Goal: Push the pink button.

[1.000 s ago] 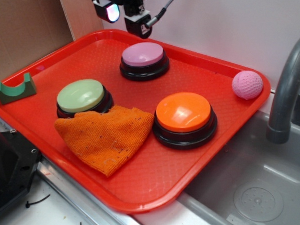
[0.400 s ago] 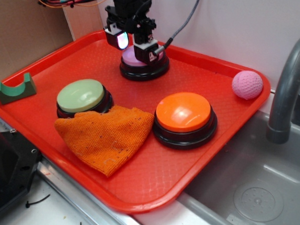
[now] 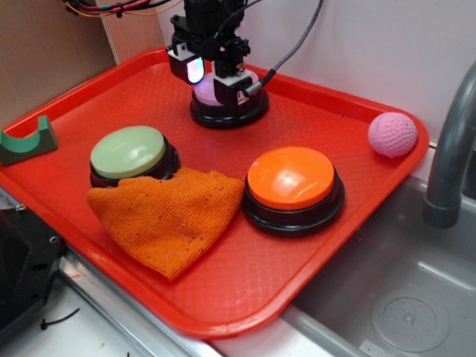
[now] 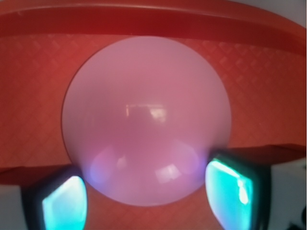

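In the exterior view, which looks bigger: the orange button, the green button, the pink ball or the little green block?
1. Orange button.
2. Pale green button, partly hidden by the orange cloth.
3. Pink ball and green block: about alike, too close to rank.

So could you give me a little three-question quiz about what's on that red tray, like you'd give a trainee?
1. True or false: the pincer is over the green button.
2. What lies against the green button and the orange button? A) a green block B) an orange cloth C) a pink ball
3. Fill in: in the wrist view, the two fingers sit on either side of the ____ button's cap.

Key
1. False: it is down at the pink button.
2. B, the orange cloth.
3. Pink.
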Available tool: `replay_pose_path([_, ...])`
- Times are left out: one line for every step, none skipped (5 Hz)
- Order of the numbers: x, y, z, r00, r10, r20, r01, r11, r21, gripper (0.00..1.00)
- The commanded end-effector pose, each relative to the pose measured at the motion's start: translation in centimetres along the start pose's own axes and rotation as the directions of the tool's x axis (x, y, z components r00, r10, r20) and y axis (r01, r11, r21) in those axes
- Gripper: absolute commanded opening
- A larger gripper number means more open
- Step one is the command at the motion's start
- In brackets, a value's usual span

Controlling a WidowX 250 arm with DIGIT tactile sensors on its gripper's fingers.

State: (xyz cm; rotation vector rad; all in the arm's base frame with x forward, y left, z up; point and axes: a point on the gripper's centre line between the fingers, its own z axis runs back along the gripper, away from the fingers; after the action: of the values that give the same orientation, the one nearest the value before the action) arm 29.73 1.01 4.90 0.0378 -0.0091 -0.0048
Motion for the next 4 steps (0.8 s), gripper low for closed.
replay_pose_path([-0.2, 0.2, 4.7, 0.995, -0.01, 0.104, 0.01, 1.0, -0.006, 1.0])
replay_pose_path([-0.5, 0.4, 5.8, 0.994, 0.015, 0.104, -0.018, 0.999, 0.026, 1.0])
replay_pose_path([-0.7, 0.4, 5.9, 0.993, 0.012, 0.113, -0.015, 1.0, 0.026, 1.0])
replay_pose_path([-1.3, 0.4, 7.2, 0.99, 0.022, 0.137, -0.028, 0.999, 0.04, 1.0])
